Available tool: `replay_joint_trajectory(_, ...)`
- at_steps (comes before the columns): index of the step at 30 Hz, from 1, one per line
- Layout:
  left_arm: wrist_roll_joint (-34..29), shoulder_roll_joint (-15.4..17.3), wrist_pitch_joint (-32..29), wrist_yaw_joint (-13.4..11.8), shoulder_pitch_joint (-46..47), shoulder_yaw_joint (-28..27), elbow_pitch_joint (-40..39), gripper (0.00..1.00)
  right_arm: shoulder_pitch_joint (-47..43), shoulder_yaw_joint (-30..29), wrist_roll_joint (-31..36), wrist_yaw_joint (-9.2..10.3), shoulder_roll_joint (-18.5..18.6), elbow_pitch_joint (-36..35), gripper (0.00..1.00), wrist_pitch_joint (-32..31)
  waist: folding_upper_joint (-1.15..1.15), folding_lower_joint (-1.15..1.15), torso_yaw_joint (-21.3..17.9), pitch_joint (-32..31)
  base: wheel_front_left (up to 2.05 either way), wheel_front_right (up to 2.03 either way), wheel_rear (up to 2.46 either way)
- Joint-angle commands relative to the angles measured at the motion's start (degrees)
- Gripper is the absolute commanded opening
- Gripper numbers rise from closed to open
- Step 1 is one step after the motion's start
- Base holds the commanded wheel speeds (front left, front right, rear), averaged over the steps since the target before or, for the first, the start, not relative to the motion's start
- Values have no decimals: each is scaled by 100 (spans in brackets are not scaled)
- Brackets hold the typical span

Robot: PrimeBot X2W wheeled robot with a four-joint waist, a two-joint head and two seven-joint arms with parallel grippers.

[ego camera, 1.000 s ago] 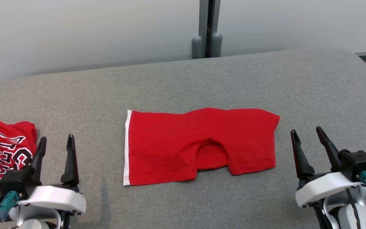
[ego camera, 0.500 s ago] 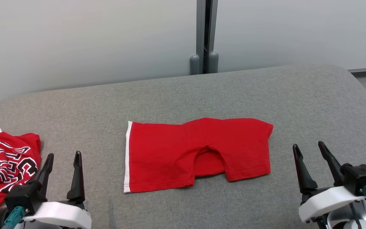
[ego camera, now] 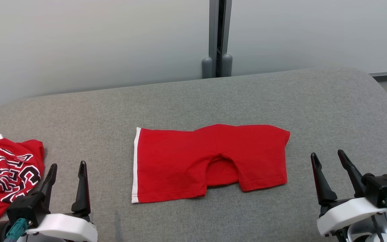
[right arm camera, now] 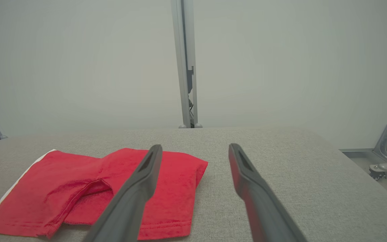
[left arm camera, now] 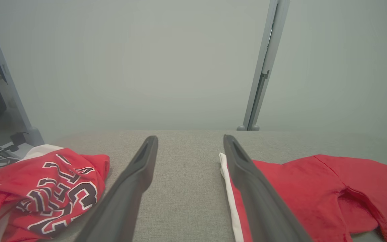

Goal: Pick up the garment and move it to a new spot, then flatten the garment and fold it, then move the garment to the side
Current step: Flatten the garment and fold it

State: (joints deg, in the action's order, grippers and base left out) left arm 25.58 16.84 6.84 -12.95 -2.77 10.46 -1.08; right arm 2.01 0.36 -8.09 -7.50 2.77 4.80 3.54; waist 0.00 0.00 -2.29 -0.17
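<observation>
1. Garment (ego camera: 210, 164) is laid flat at the middle of the table (ego camera: 281, 101), white stripe at its left end.
2. Judged light, limp, not slippery; best pinched at the two end corners.
3. Left gripper (ego camera: 68, 164) and right gripper (ego camera: 327, 153) are held well above the table by the front edge, flanking it, fingers spread, nothing pinched.

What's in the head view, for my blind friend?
Red shorts with a white stripe lie flat on a grey table. The robot's left hand and right hand are open on either side; a crumpled red shirt sits far left.
</observation>
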Motion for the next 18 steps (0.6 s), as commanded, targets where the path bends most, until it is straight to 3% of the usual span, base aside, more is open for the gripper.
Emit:
replay_joint_trajectory(1, 11, 27, 9, -34, -32, -3, -10, 100, -37, -9, -26, 2, 29, 0, 100, -4, 0, 0, -4, -3, 0, 0, 0)
replay_joint_trajectory(11, 36, 25, 5, -57, -18, 33, 11, 100, -33, -38, 16, 2, 29, 11, 100, -29, 0, 0, 47, 18, 0, 0, 0)
replay_joint_trajectory(18, 83, -31, 83, -20, 202, 57, 46, 100, 148, 119, 199, 2, 25, -48, 100, -112, 0, 0, 553, 134, 0, 0, 0)
